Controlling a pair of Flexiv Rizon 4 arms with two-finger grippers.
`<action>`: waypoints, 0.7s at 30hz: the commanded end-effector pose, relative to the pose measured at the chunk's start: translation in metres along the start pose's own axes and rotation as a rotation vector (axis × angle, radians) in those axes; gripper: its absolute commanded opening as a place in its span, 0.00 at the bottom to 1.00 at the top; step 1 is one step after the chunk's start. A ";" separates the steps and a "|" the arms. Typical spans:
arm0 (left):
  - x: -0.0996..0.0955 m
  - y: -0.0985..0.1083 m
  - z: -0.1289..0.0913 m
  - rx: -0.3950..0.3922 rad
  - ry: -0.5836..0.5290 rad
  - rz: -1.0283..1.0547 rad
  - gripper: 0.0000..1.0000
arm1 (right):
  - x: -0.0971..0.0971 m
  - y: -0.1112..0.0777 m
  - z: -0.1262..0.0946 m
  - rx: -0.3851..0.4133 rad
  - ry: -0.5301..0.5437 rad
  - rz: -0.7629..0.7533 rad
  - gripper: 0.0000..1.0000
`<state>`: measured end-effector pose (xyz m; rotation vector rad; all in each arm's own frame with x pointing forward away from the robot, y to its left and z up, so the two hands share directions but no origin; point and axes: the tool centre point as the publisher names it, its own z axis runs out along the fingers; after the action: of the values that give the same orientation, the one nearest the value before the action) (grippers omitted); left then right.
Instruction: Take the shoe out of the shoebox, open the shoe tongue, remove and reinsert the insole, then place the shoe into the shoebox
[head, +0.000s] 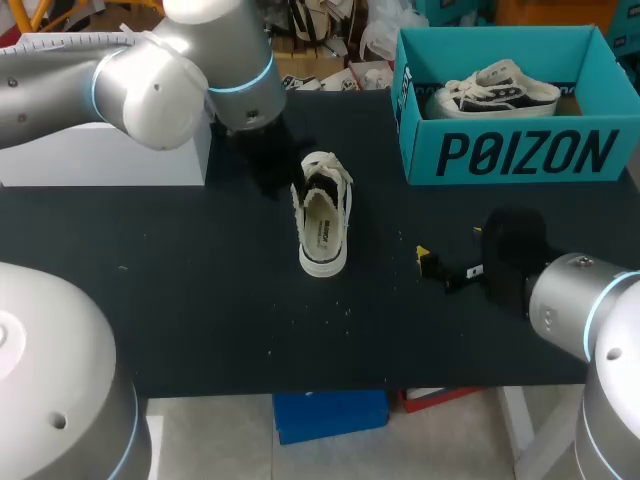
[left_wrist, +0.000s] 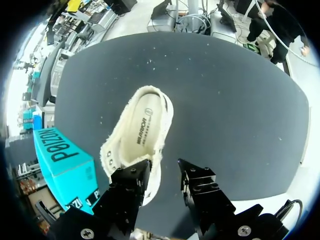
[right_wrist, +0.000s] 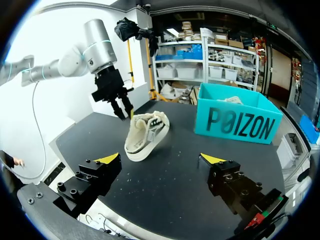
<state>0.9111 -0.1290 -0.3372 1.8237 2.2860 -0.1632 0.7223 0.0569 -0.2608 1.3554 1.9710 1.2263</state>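
The shoe (head: 324, 220) is sitting mid-tabletop (head: 180, 300), outside the box (head: 520, 155); the left jaws, released over its laced end, should be pinching only the tongue while the right jaws are idling, spread wide.

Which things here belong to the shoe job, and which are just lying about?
Job:
- cream shoe, lying flat by the left end effector
- its insole
- teal shoebox
- right end effector, open and empty

Lying about:
- second shoe inside the shoebox
- white box at the far left
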 end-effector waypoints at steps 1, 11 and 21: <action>0.000 0.003 0.013 0.004 0.024 0.025 0.34 | 0.001 -0.001 0.001 -0.005 -0.004 0.002 1.00; 0.004 0.000 0.037 0.022 0.047 0.061 0.34 | 0.001 -0.001 0.001 -0.005 -0.004 0.002 1.00; 0.005 0.008 0.068 -0.033 0.076 0.132 0.32 | 0.001 -0.001 0.001 -0.005 -0.004 0.002 1.00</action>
<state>0.9195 -0.1338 -0.3923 1.9846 2.2007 -0.0368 0.7223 0.0569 -0.2608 1.3554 1.9710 1.2263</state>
